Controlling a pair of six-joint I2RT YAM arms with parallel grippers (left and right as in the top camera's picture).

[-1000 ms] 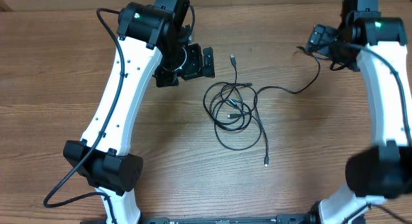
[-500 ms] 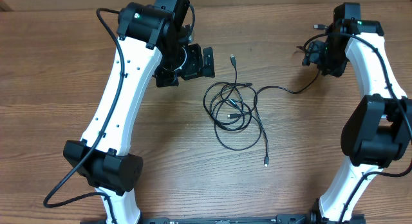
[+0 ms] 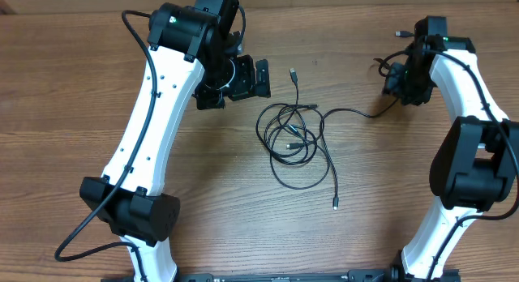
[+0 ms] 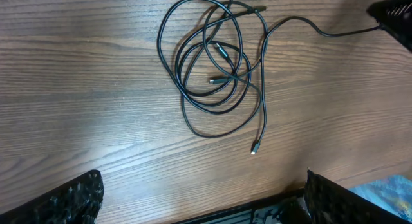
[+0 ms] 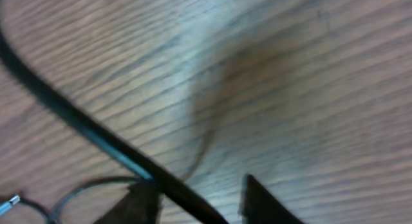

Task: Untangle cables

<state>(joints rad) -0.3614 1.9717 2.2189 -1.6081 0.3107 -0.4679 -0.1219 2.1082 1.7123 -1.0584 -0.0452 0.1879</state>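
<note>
Right arm (image 3: 458, 71) sets part-open jaws astride the far-right strand of the cables (image 3: 285, 144), probably to pull it free. Left arm (image 3: 154, 120) hovers over the worktop (image 3: 65, 112), jaws wide.

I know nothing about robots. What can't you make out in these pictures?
- Right hand: the wrist view is blurred, and overhead its own arm covers the fingers, so whether it grips one of the cables is unclear.
- Overhead, their tangle is too small to tell which cord crosses over which.
- Left hand: the wrist view's bottom edge cuts off most of both fingers.
</note>
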